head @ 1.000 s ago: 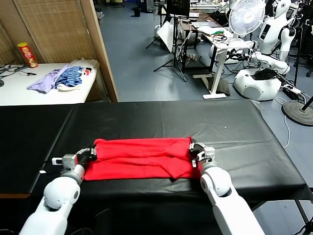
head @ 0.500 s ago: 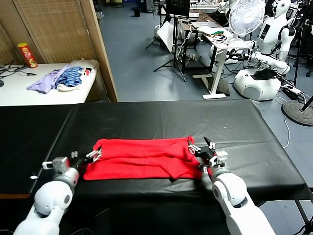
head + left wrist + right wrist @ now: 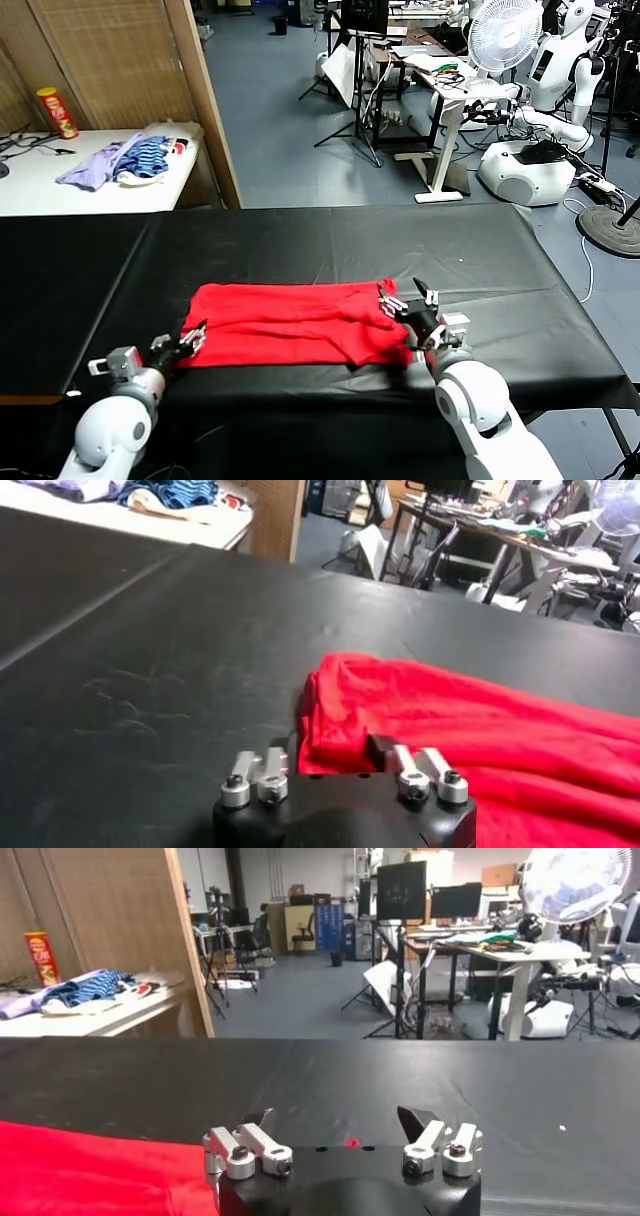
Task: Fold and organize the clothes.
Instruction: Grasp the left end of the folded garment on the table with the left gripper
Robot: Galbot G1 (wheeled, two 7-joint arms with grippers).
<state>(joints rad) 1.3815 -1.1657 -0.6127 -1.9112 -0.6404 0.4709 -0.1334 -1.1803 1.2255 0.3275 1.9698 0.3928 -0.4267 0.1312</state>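
From the head view, the red T-shirt [image 3: 295, 322] lies folded into a long flat band near the front edge of the black counter [image 3: 330, 240]; no print or neck label shows on the side facing up. The left gripper [image 3: 193, 337] sits at the shirt's left end, just at its lower corner, fingers parted with some of the cloth between them. The right gripper [image 3: 408, 300] stands at the shirt's right end, fingers spread wide and raised above the fabric, holding nothing. On a white side table [image 3: 60, 190] at far left stands a tall red and yellow snack can [image 3: 56, 111], its lettering too small to read, next to a pile of lilac and blue-striped garments [image 3: 125, 160]. A white floor fan [image 3: 505, 35] and another white robot [image 3: 560, 60] stand in the room behind.

In the left wrist view, the left gripper [image 3: 335, 755] has its fingers on either side of the shirt's [image 3: 480, 740] bunched corner, close to the fabric; whether they actually pinch it cannot be told.

In the right wrist view, the right gripper [image 3: 335, 1120] is fully parted with bare black counter [image 3: 400, 1083] between the fingers, and the shirt's [image 3: 90, 1168] red edge lies off to one side. The snack can [image 3: 38, 956] shows again, its writing unreadable.
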